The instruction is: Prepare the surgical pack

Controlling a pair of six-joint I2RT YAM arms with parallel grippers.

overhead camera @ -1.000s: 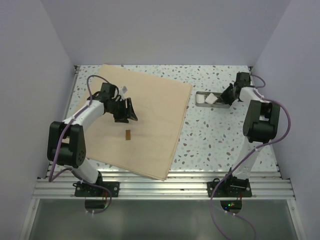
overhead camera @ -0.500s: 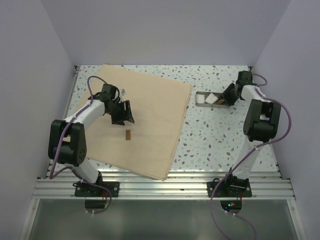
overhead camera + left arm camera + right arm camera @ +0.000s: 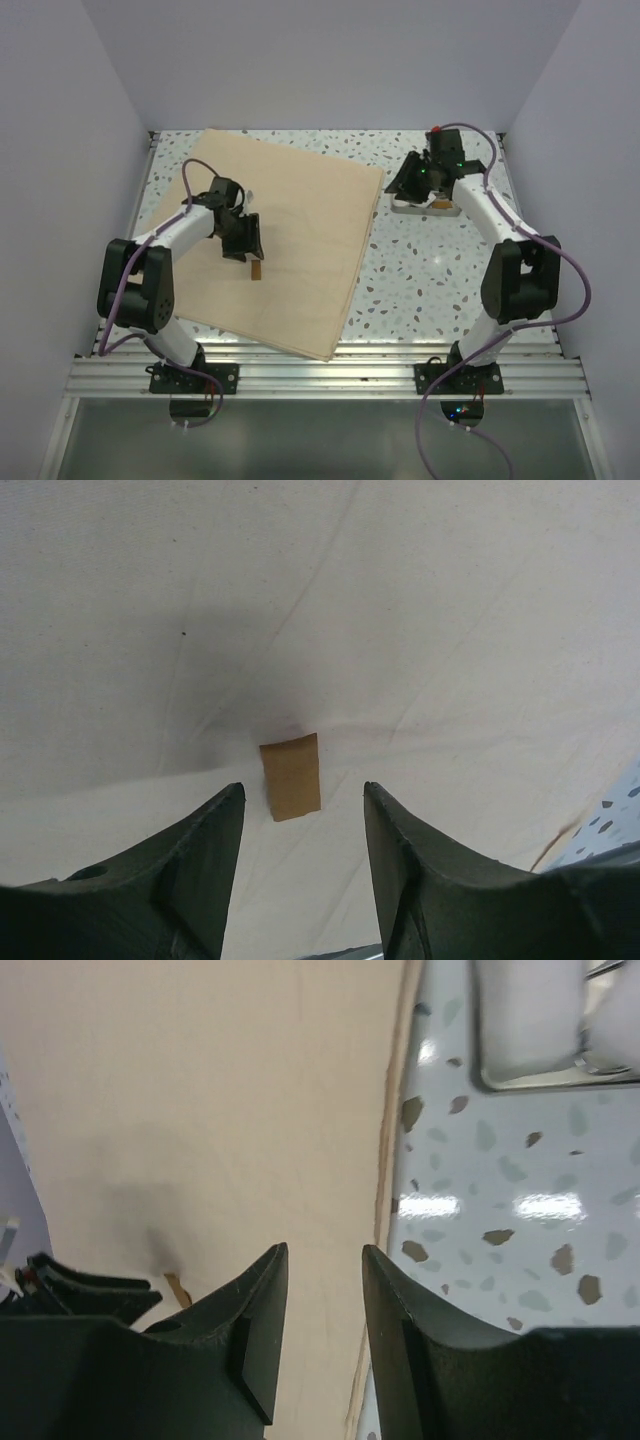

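Observation:
The tan fabric sheet [image 3: 290, 230] of the surgical pack lies spread flat on the left half of the table. A small brown tag [image 3: 257, 270] rests on it. My left gripper [image 3: 243, 240] hovers low over the sheet, open, and the brown tag [image 3: 291, 776] lies just ahead of its fingertips [image 3: 232, 798]. My right gripper [image 3: 400, 183] hangs open and empty above the sheet's right edge [image 3: 385, 1160], beside the grey tray [image 3: 440, 209]. White gauze [image 3: 525, 1010] sits in the tray [image 3: 490, 1082]. Part of a steel instrument shows in the tray.
Speckled tabletop [image 3: 440, 270] lies right of the sheet. Pale walls close in the back and both sides. The aluminium rail [image 3: 330, 375] with both arm bases runs along the near edge. The left gripper [image 3: 80, 1290] shows in the right wrist view.
My right arm swung left from the tray's right end to its left end by the sheet's edge, and its jaws opened. My left gripper moved nearer the brown tag.

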